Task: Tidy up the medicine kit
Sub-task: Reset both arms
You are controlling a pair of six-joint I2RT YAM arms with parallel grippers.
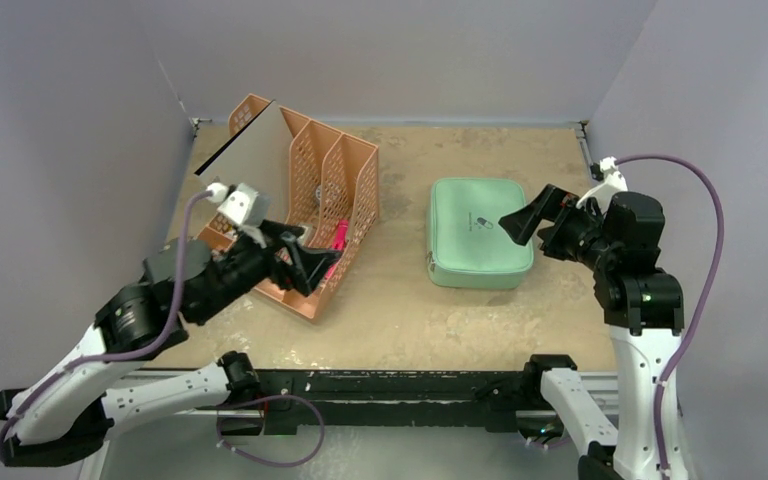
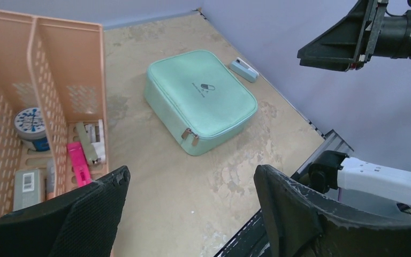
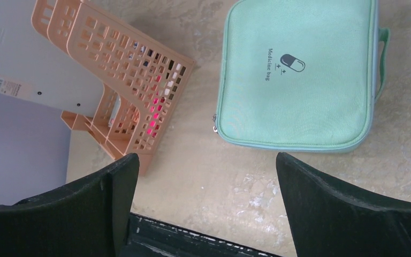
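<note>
The medicine kit [image 1: 480, 232] is a mint-green soft case lying flat and zipped shut on the tan table, right of centre. Its lid carries a pill logo [image 3: 291, 62], and its zipper pulls [image 2: 189, 136] sit at the near corner. My right gripper [image 1: 520, 225] hovers over the kit's right edge, open and holding nothing. In the right wrist view it [image 3: 206, 160] frames bare table just short of the case [image 3: 299, 75]. My left gripper [image 1: 310, 265] is open and empty beside the rack's front. In the left wrist view the left gripper [image 2: 191, 176] is well short of the kit [image 2: 200, 99].
An orange mesh file rack [image 1: 310, 200] stands at the left, with a white board [image 1: 240, 140] leaning in its back slot. It holds a pink item [image 2: 78, 160], a round tin [image 2: 31, 126] and a small box [image 2: 28, 184]. A small mint object [image 2: 243, 69] lies beyond the kit near the right wall.
</note>
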